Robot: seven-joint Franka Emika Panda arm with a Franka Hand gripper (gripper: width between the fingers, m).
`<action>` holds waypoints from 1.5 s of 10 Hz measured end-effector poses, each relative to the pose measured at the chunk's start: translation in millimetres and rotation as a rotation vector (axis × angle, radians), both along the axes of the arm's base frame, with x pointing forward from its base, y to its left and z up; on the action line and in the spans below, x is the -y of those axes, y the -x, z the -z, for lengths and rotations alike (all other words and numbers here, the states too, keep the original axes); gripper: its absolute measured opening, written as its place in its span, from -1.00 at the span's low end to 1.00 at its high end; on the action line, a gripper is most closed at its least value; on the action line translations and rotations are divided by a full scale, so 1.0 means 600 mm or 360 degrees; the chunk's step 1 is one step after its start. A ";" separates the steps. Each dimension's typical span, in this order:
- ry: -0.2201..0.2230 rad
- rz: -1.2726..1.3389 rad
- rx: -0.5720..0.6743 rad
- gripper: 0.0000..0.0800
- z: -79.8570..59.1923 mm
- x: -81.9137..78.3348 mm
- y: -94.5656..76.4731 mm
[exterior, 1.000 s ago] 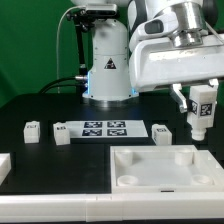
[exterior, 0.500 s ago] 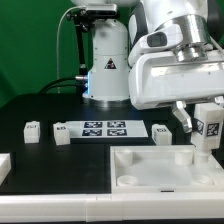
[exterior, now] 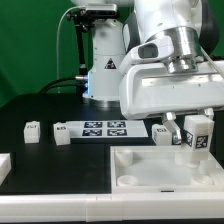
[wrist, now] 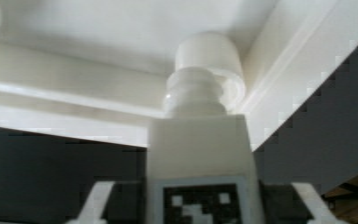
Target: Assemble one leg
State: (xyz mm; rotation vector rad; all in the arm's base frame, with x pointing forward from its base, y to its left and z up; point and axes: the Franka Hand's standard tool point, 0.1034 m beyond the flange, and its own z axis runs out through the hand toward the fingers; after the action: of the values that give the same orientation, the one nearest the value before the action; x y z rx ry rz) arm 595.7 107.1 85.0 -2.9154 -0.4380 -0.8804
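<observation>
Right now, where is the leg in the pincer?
Exterior view's right: the leg is held upright in the pincer over the near right corner of the tray.

In the exterior view a plain green backdrop (exterior: 30,40) fills the bkgd past the table's far edge. The table (exterior: 60,165) has a matte black top. A pale strip (exterior: 50,212) runs along the front edge. Light is bright and even w/ soft shadows.
</observation>
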 end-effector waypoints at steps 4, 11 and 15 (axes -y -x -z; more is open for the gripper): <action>-0.0006 -0.0021 -0.0010 -0.28 0.011 -0.019 -0.001; -0.0020 -0.0023 0.0030 -0.28 0.013 -0.031 -0.017; -0.0009 -0.0021 0.0010 -0.28 0.018 -0.021 -0.016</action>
State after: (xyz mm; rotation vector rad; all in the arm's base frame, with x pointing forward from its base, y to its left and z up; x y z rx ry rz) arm 605.2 119.9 74.3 -2.9021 -0.4542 -0.8877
